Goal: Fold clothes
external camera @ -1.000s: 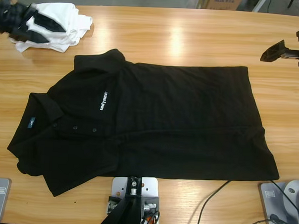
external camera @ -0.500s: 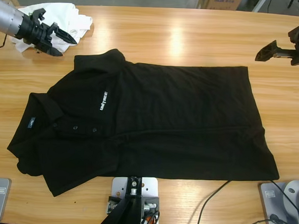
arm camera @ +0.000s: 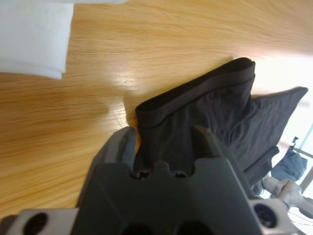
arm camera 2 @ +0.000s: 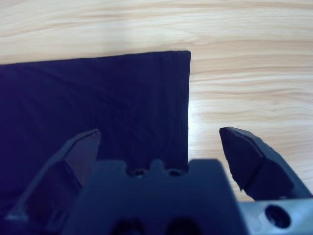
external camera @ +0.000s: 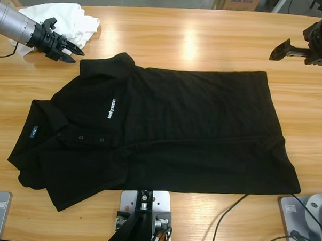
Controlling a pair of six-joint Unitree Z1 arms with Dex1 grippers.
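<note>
We found the right (external camera: 279, 52) gripper spread wide and the left only a little open (both holding nothing) beside the black polo shirt (external camera: 166, 131).

A long wooden counter (external camera: 196, 42) fills most of the high view, its pale grain catching bright patches of glare along the upper middle. A thin black cable (external camera: 227, 211) curves over its lower right part down to the bottom edge of the frame. Beyond the counter's far edge, at the upper right of the frame, stands a cardboard box (external camera: 238, 2) with blue lettering.
</note>
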